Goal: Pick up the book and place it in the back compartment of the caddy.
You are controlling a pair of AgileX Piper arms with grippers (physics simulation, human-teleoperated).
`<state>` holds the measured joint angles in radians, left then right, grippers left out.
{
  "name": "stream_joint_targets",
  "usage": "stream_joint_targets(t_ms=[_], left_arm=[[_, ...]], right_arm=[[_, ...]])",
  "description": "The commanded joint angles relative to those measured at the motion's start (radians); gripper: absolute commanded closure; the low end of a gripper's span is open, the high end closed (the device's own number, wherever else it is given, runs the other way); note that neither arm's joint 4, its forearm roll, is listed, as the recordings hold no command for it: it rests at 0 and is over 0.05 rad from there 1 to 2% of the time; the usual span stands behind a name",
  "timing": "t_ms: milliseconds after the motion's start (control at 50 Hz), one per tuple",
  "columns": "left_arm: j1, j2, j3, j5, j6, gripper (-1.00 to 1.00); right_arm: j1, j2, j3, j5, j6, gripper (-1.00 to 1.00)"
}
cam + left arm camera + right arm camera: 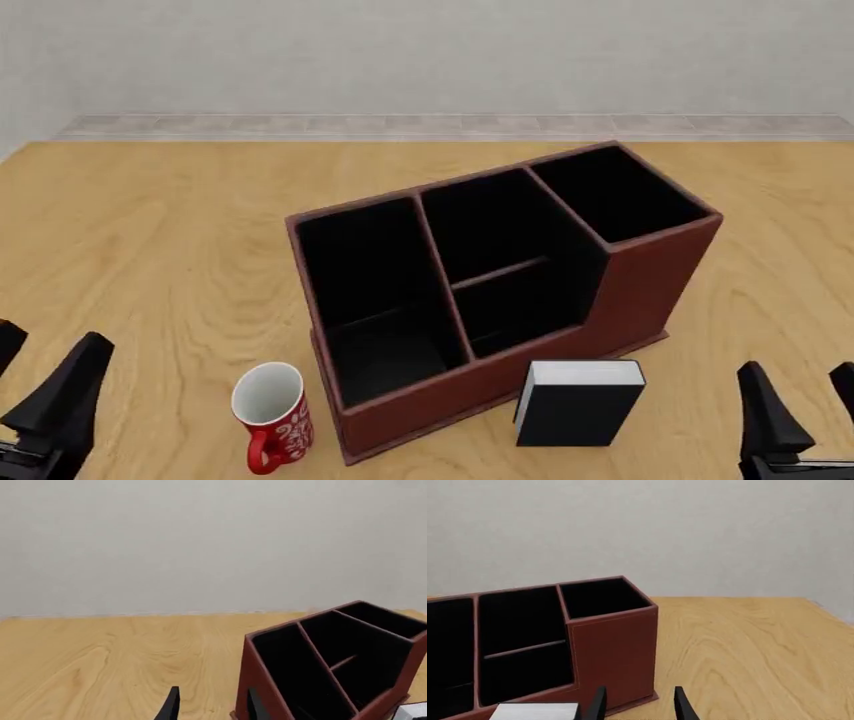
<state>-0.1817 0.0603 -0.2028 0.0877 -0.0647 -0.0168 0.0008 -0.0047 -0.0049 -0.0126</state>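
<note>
The book (581,402), black covers with a white page block, stands upright on the table just in front of the caddy (641,285); its white top also shows in the right wrist view (537,711). The caddy is reddish-brown with a black interior and a taller right end. Its front compartment (527,305) is the small middle cell between the low divider and the lower outer wall, on the book's side. My left gripper (38,370) is open near the front left edge. My right gripper (805,395) is open, right of the book and apart from it. Neither holds anything.
A red-and-white mug (274,415) stands upright by the caddy's near left corner. A long side cell (374,270) lies left of the middle section and a tall cell (614,195) lies right of it. A grey wall (427,50) rises beyond the table's far edge.
</note>
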Motion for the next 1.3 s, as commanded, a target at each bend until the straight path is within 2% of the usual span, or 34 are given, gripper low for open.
stream_joint_targets(t_ms=[20, 80, 140, 180, 220, 260, 300, 340, 360, 400, 440, 520, 600, 660, 780, 820, 840, 880, 900, 960, 1020, 1120, 1180, 1280, 1300], left_arm=[[-0.05, 0.045, -0.15, 0.056, -0.049, -1.0], [-0.1, 0.102, -0.17, 0.04, -0.051, -1.0], [-0.155, 0.14, -0.178, 0.01, -0.038, -1.0], [-0.184, 0.199, -0.212, -0.01, -0.047, -1.0], [-0.221, 0.24, -0.216, -0.051, -0.017, -1.0], [-0.26, 0.315, -0.255, -0.075, -0.024, -1.0], [-0.296, 0.372, -0.279, -0.101, 0.003, -1.0], [-0.332, 0.469, -0.308, -0.13, 0.102, -1.0], [-0.38, 0.504, -0.328, -0.146, 0.11, -1.0], [-0.42, 0.553, -0.362, -0.154, 0.077, -1.0], [-0.45, 0.585, -0.386, -0.16, 0.107, -1.0], [-0.481, 0.651, -0.422, -0.176, 0.062, -1.0], [-0.529, 0.711, -0.436, -0.193, 0.069, -1.0], [-0.553, 0.746, -0.444, -0.212, 0.055, -1.0], [-0.615, 0.821, -0.455, -0.235, 0.05, -1.0], [-0.642, 0.869, -0.462, -0.243, 0.039, -1.0], [-0.671, 0.896, -0.465, -0.249, 0.059, -1.0], [-0.677, 0.903, -0.466, -0.253, 0.064, -1.0], [-0.67, 0.921, -0.474, -0.262, 0.027, -1.0], [-0.675, 0.943, -0.483, -0.273, 0.023, -1.0], [-0.695, 0.972, -0.495, -0.276, 0.003, -1.0], [-0.718, 0.995, -0.514, -0.279, 0.024, -1.0], [-0.722, 1.027, -0.539, -0.271, 0.041, -1.0], [-0.72, 1.052, -0.569, -0.26, 0.036, -1.0], [-0.743, 1.069, -0.582, -0.259, 0.037, -1.0]], right_arm=[[-0.002, 0.0, 0.0, 0.006, 0.008, -1.0], [0.001, 0.0, 0.0, -0.008, -0.012, -1.0], [-0.002, 0.001, 0.0, 0.009, 0.013, -1.0], [-0.001, 0.0, -0.001, 0.0, -0.001, -1.0], [0.0, 0.0, -0.002, -0.006, -0.011, -1.0], [-0.001, 0.0, 0.0, 0.001, 0.001, -1.0], [-0.002, 0.0, -0.001, 0.01, 0.012, -1.0], [-0.001, 0.0, -0.001, -0.003, -0.004, -1.0], [0.0, 0.0, -0.002, -0.006, -0.01, -1.0], [-0.001, 0.0, -0.002, -0.001, -0.003, -1.0], [-0.002, 0.001, 0.0, 0.008, 0.012, -1.0], [0.0, 0.0, 0.001, -0.009, -0.011, -1.0], [-0.002, 0.001, 0.0, 0.01, 0.013, -1.0], [0.0, 0.0, 0.001, -0.008, -0.009, -1.0], [-0.002, 0.001, 0.001, 0.007, 0.01, -1.0], [-0.001, 0.0, 0.0, 0.0, 0.001, -1.0], [0.0, 0.0, 0.002, -0.009, -0.009, -1.0], [0.0, 0.0, 0.001, -0.008, -0.009, -1.0], [-0.001, 0.0, 0.001, -0.001, 0.0, -1.0], [-0.002, 0.0, 0.0, 0.006, 0.008, -1.0], [0.0, 0.0, 0.0, -0.006, -0.008, -1.0], [-0.002, 0.0, 0.0, 0.007, 0.01, -1.0], [0.0, 0.0, 0.0, -0.006, -0.008, -1.0], [-0.001, 0.0, 0.0, 0.002, 0.003, -1.0], [-0.002, 0.001, 0.001, 0.005, 0.009, -1.0]])
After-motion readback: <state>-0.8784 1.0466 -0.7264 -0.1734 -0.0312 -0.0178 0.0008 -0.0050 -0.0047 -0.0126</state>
